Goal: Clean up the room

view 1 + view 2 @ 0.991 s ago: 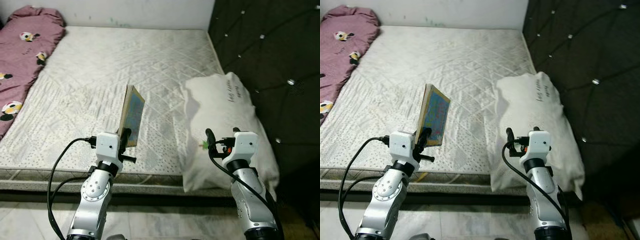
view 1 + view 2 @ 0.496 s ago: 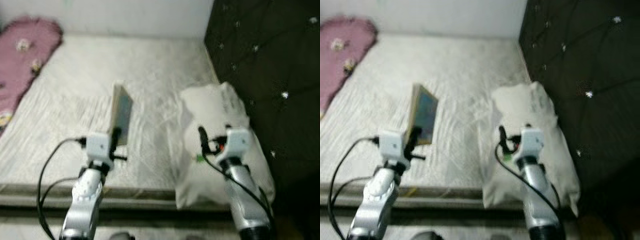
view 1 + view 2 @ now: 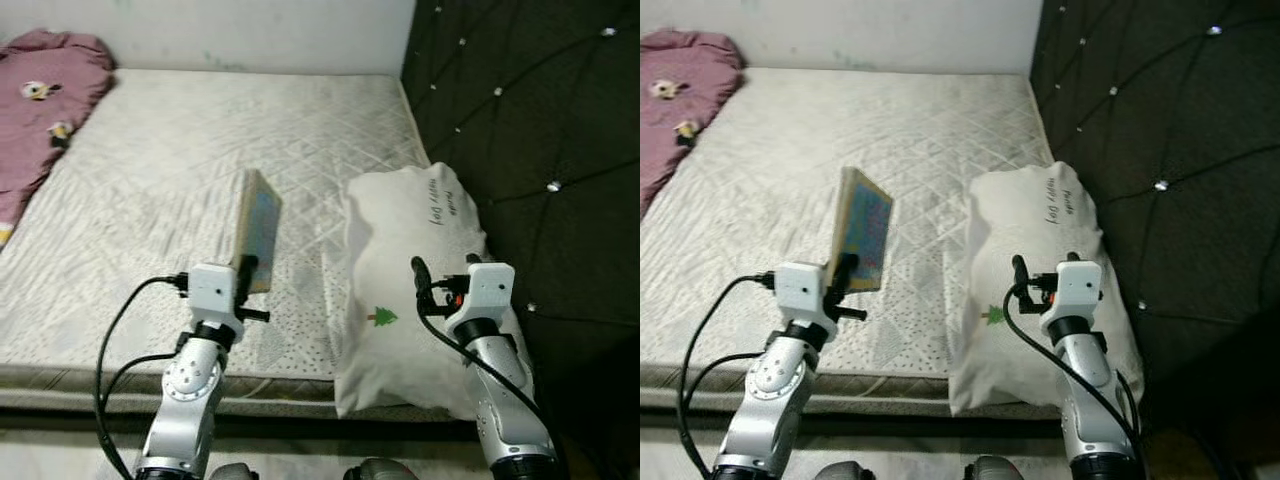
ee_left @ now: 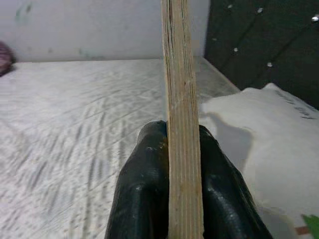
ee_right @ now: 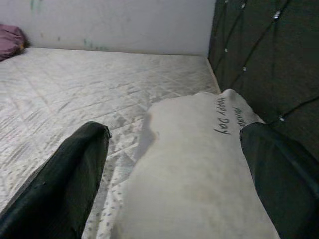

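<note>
Big white quilted mattress takes most of the scene, bare, w/ pale wall behind. Dark tufted headboard w/ shiny studs runs along robot's right side. Pink blanket w/ cartoon print lies bunched at far left corner of mattress. White pillow at the near right edge, against headboard; has "Happy Day" text + small green tree print, hangs a bit over mattress front edge.

Book held upright above mattress near-center, just left of pillow, colourful cover facing right, page edges toward robot. L gripper clamped on book's lower edge, one finger each side, per L wrist view. R gripper over the pillow's near end, fingers spread wide, nothing between them. Black cables loop from both wrists.
</note>
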{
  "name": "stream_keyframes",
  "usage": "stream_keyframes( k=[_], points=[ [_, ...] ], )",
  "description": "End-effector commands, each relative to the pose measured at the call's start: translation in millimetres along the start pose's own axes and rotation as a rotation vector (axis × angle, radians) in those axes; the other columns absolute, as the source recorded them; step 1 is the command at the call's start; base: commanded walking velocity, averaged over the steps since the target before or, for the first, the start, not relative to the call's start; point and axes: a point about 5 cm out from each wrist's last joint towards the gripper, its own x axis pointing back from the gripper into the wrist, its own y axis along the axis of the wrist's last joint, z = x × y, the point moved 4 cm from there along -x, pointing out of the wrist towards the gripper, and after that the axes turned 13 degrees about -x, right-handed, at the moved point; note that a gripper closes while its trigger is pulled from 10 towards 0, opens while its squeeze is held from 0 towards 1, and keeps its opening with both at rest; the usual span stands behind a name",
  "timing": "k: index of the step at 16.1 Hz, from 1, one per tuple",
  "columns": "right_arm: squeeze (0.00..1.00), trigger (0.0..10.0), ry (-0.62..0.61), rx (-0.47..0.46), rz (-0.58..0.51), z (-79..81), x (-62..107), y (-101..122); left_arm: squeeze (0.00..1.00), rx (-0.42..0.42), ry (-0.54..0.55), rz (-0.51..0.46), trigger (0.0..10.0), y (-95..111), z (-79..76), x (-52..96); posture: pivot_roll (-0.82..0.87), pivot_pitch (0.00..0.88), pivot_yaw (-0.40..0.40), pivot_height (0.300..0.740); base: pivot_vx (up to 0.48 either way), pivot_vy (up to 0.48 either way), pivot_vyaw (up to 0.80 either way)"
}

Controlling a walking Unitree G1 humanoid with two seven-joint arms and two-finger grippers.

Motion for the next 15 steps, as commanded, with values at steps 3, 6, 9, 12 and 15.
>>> stream_keyframes(
  k=[3, 6, 9, 12, 15],
  points=[
    [0.0, 10.0, -0.005, 0.01, 0.008, -2.4, 1.4, -0.4, 0.0, -0.003, 0.004, -0.03, 10.0, 7.9, 1.4, -0.6, -0.04, 0.066, -0.006, 0.74, 0.0, 0.48, 0.0],
    [0.0, 10.0, -0.008, 0.013, 0.011, -2.8, 1.4, -0.8, 0.0, -0.015, 0.0, -0.037, 10.0, 9.2, 0.5, -1.2, -0.04, 0.066, -0.006, 0.74, 0.0, 0.141, 0.0],
    [0.0, 10.0, -0.01, 0.014, 0.015, -3.4, 1.1, -1.4, 0.0, -0.014, -0.006, -0.043, 10.0, 10.3, 0.0, -0.9, -0.04, 0.064, -0.006, 0.74, 0.0, 0.0, 0.0],
    [0.0, 10.0, -0.01, 0.015, 0.018, -3.0, 0.9, -2.3, 0.0, -0.013, -0.008, -0.046, 10.0, 10.8, 0.6, -0.9, -0.04, 0.064, -0.006, 0.74, 0.0, 0.0, 0.0],
    [0.0, 10.0, -0.011, 0.018, 0.02, -3.7, 1.3, -2.3, 0.0, -0.01, -0.017, -0.054, 10.0, 12.0, -0.5, -0.8, -0.04, 0.065, -0.007, 0.74, 0.0, 0.0, 0.0]
  ],
)
